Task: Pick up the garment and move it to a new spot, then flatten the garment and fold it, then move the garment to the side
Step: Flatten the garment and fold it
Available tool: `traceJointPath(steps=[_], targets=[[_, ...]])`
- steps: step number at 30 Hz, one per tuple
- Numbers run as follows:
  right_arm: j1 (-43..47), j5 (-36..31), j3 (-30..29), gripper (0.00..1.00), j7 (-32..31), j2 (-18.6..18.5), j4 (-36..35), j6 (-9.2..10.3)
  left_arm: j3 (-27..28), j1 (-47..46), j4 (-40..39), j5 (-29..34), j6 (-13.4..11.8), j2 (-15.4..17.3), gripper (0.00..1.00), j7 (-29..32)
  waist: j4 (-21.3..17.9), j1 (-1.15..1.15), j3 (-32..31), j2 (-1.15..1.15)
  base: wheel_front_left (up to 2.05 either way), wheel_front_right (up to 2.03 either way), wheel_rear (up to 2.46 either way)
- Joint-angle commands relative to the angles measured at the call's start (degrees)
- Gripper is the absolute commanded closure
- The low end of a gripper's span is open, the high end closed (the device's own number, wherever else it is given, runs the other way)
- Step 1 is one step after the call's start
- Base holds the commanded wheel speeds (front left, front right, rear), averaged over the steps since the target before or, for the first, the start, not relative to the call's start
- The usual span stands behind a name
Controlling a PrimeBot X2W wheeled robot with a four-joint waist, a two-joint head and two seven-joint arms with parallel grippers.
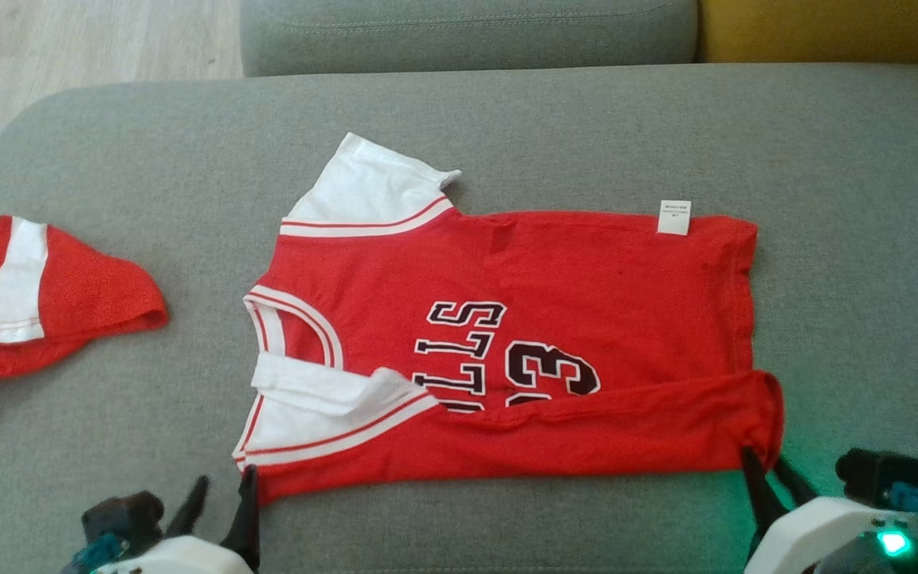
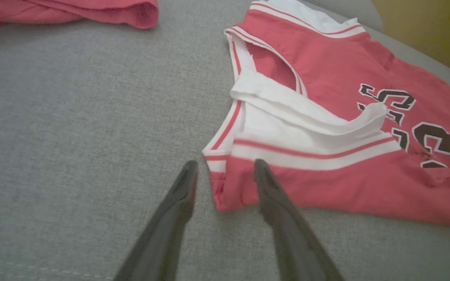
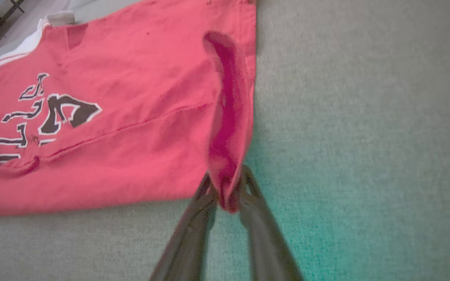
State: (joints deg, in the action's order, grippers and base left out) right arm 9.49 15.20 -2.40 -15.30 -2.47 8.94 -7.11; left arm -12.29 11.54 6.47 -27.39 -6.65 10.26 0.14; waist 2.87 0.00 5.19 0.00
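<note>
Nearest me, at the lower left of the head view, is the left gripper (image 1: 226, 482). Its fingers (image 2: 178, 203) stand parted and released, with the shoulder-side corner of the jersey (image 1: 570, 279) lying between them. In the left wrist view one finger crosses in front of the red edge and the other is over bare sofa (image 1: 148, 143) just beside it. Nothing is pinched.

At the lower right is the right gripper (image 1: 762, 462). Its fingers are clenched on a raised fold at the jersey's hem corner, which stands up off the sofa in the right wrist view. A green light (image 1: 894, 544) glows on that wrist and tints the grey cover next to it.

The jersey lies spread across the middle of the frame, neck to the left and hem to the right. It's red with white sleeves, one pointing toward the top of the frame and the other folded in by the collar. Its near long edge lies folded over the body in a red band, covering the bottom of the dark lettering and number. A white label (image 1: 674, 217) sticks out at the jersey's upper right edge.

A second garment (image 1: 84, 295), red with a white stripe, lies bunched at the left edge, well apart from the jersey. Pale floor (image 1: 68, 40) shows at the upper left and a yellow cushion (image 1: 825, 28) at the upper right.
</note>
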Motion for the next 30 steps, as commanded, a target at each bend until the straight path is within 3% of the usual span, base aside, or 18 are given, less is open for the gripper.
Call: traceJointPath(steps=[1, 12, 21, 30], targets=[[-2.35, -0.18, 1.52, 0.0, 1.71, -0.48, -3.16, -0.37, 2.23, -2.6, -1.7, 0.51, -0.83, 1.13, 0.0, -1.25, -0.23, 0.0, -0.16, 0.0, 0.0, 0.0, 0.0], [-7.0, -5.62, 2.82, 0.0, 10.91, -0.44, -12.35, -0.37, 2.86, -7.83, -6.32, 6.77, -3.86, 2.23, 0.0, -10.0, -0.66, 0.0, -1.56, 0.0, 0.0, 0.0, 0.0], [-6.38, -6.78, 4.25, 0.0, 9.72, -0.42, -19.32, -0.37, 0.98, -9.62, -11.48, 10.76, -5.3, 3.84, 0.0, -9.28, -1.39, 0.0, -2.77, 0.0, 0.0, 0.0, 0.0], [-5.82, -6.37, 4.21, 0.0, 9.03, -0.42, -20.16, -0.37, 0.91, -9.07, -11.52, 10.09, -5.7, 3.88, 0.0, -8.58, -1.55, 0.0, -2.08, 0.0, 0.0, 0.0, 0.0]])
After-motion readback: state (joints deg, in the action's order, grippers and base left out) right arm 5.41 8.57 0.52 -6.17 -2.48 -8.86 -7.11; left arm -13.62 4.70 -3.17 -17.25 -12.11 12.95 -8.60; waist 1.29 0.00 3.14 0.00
